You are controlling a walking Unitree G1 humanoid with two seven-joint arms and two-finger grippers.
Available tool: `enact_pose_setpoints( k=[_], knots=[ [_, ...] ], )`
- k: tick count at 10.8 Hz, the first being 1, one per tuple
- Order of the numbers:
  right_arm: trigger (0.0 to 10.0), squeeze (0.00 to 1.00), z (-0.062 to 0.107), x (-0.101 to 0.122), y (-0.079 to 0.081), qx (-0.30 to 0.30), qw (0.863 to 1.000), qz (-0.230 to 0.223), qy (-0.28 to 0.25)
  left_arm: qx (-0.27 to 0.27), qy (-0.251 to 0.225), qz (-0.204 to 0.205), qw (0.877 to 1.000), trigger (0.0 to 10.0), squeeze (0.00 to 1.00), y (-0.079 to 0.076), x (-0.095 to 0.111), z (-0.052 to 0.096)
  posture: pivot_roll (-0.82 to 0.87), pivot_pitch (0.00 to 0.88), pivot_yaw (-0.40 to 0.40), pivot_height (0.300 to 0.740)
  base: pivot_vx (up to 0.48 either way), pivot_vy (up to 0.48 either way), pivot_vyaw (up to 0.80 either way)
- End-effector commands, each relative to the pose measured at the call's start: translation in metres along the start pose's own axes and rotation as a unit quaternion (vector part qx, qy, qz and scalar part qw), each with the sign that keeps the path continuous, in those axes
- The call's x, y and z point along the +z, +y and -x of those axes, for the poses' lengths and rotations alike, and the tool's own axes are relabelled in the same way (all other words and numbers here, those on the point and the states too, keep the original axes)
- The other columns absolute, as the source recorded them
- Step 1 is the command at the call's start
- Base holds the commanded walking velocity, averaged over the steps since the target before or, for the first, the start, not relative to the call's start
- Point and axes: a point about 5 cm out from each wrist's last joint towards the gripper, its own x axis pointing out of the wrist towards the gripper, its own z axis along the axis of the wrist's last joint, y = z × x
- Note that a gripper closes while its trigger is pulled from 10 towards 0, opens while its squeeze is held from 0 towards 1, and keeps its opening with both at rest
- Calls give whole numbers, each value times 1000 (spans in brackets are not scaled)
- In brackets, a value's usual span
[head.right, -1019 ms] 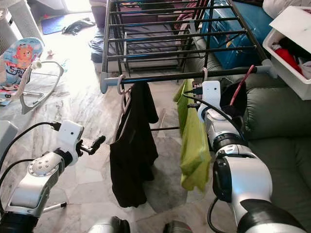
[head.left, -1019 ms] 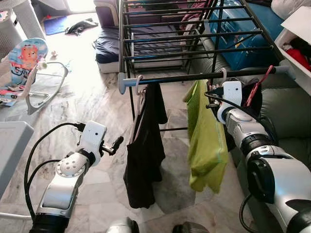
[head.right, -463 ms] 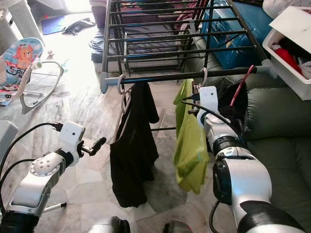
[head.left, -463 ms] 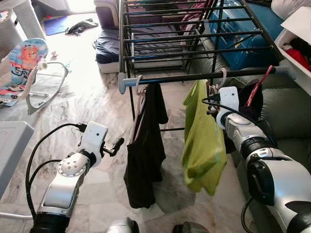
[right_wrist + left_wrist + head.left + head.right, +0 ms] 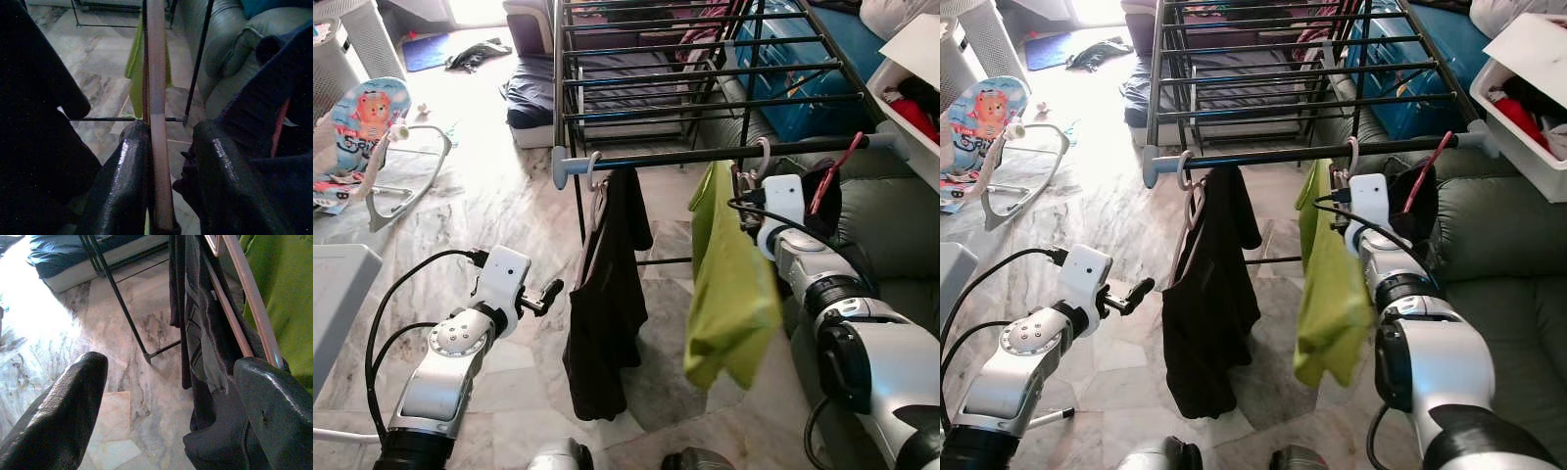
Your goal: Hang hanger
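Here, right gripper (image 5: 161, 196) jaws nearly shut on hanger (image 5: 157, 122), bar lengthwise between them.

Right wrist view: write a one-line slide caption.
Right gripper partly open around pale pink hanger bar, lime green garment hanging beyond, above marble floor.

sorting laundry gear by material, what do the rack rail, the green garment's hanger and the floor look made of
Rail: looks like dark metal tubing, thin with a dull sheen, with pale, probably plastic, end caps.
Hanger: a smooth pinkish bar between the right gripper's fingers, likely plastic or coated, though I can't be sure; its hook is pale.
Floor: glossy veined tiles, marble or a marble look.
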Motion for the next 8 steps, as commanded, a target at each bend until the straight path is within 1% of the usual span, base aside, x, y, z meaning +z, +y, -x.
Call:
enact_pose_setpoints(
  k=[1,3,4,6,8],
  knots=[
    [10000,0,1,-4,-5,-9,1000,-1,11,-4,5,-6,1000,10000,0,-1,0,-1,28,23,23,740,0,0,0],
    [10000,0,1,-6,-5,-2,1000,-9,16,-6,6,-6,1000,10000,0,-1,0,-1,28,23,23,740,0,0,0],
    [0,0,1,-7,-5,2,1000,-11,16,-7,7,-6,1000,10000,0,-2,0,-2,23,22,24,740,0,0,0],
    [0,0,1,-5,-2,13,1000,-10,18,-6,9,-6,1000,10000,0,-2,-1,-2,26,22,22,740,0,0,0],
    [0,0,0,-6,0,24,999,3,25,-3,10,-6,1000,10000,0,-1,-1,-3,26,19,15,740,0,0,0]
  ],
)
